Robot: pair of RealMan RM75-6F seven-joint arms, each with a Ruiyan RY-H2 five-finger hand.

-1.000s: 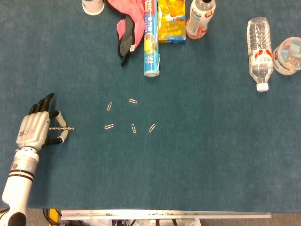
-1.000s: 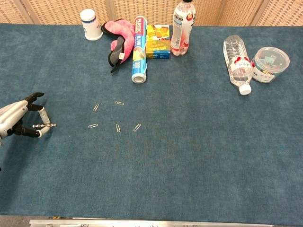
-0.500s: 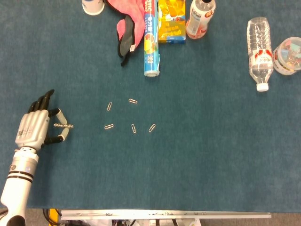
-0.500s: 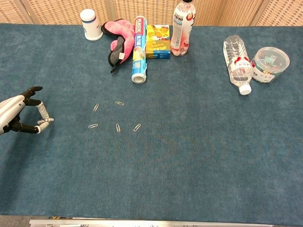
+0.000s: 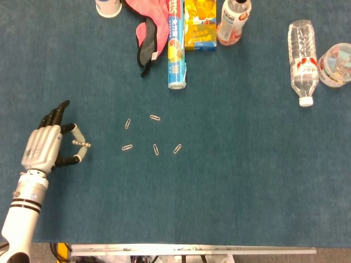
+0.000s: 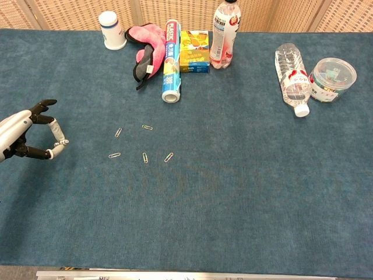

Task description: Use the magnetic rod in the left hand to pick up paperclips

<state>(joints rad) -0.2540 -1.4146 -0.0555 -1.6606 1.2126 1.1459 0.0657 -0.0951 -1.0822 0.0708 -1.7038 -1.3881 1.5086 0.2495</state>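
Observation:
Several paperclips lie loose on the blue cloth left of centre, among them one [image 5: 128,124] far left, one [image 5: 155,118] at the back and one [image 5: 177,148] at the right; the chest view shows the same cluster [image 6: 145,157]. My left hand [image 5: 46,148] hovers left of them, near the table's left edge, also seen in the chest view as the left hand [image 6: 23,135]. It pinches the small metal magnetic rod [image 5: 82,143] between the thumb and a finger, with the other fingers spread. The rod [image 6: 60,143] ends a short way left of the nearest paperclip [image 5: 127,147]. My right hand does not show.
Along the back edge stand a white cup [image 6: 112,30], a pink cloth [image 6: 145,49], a wrap roll [image 6: 170,61], a yellow box [image 6: 194,51] and a drink bottle [image 6: 224,32]. At the right lie a water bottle [image 6: 291,79] and a round tub of clips [image 6: 333,72].
My left hand has shifted slightly up and towards the clips. The rod has swung from lying level and pointing right to a steeper, foreshortened angle.

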